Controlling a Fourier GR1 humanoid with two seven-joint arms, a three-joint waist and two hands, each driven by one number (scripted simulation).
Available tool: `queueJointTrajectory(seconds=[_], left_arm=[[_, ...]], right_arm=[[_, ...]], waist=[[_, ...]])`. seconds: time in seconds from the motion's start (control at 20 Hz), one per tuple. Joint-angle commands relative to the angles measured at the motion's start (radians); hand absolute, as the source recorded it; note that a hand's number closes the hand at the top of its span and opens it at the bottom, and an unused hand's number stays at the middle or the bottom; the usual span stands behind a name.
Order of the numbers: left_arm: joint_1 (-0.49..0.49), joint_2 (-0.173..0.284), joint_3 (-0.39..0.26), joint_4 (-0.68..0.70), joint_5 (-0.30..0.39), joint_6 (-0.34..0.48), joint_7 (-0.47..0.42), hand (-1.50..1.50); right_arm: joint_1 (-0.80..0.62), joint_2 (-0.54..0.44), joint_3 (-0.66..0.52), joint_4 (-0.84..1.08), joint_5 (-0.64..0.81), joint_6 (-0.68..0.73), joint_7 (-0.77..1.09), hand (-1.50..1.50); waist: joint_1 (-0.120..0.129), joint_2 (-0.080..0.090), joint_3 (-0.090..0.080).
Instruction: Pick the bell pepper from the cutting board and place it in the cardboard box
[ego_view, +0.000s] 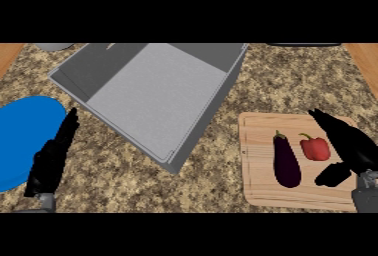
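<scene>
We judge ourselves at the reach: our right hand (347, 145), fingers wide and holding nothing, hovers just beside the bell pepper (316, 148) on the cutting board (258, 165) (eggplant (286, 160) alongside), and next must close round it before carrying it to the cardboard box (159, 95).

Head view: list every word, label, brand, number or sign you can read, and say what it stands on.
None: no readable text shows on the grey box, cutting board, red bell pepper, eggplant, blue plate or either hand.
</scene>
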Motion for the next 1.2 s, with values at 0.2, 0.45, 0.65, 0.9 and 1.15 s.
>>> queueJointTrajectory(seconds=[0.2,0.45,0.65,0.9,1.15], left_arm=[[0.038,-0.041,0.001,-0.062,-0.03,-0.017,0.016,0.0],[-0.035,-0.036,0.045,0.0,-0.033,-0.052,0.033,0.0],[-0.003,-0.085,0.003,-0.043,-0.078,-0.003,0.036,0.0],[-0.009,-0.056,0.035,-0.038,-0.067,-0.028,0.04,0.0],[-0.004,-0.033,0.072,0.022,-0.029,-0.075,-0.041,0.0]], right_arm=[[0.034,0.002,-0.012,0.031,0.066,0.013,-0.048,-1.5],[-0.017,0.065,-0.017,0.09,0.074,0.027,-0.048,1.5],[-0.008,0.08,0.013,0.088,0.152,-0.116,-0.083,1.5],[-0.002,0.038,-0.026,0.147,0.223,-0.287,-0.158,1.5],[-0.202,0.087,0.028,0.222,0.238,-0.224,-0.156,1.5]], waist=[[0.0,-0.001,0.0],[-0.001,0.0,0.0],[-0.001,0.0,0.0],[0.0,0.0,0.0],[0.015,0.004,0.0]])
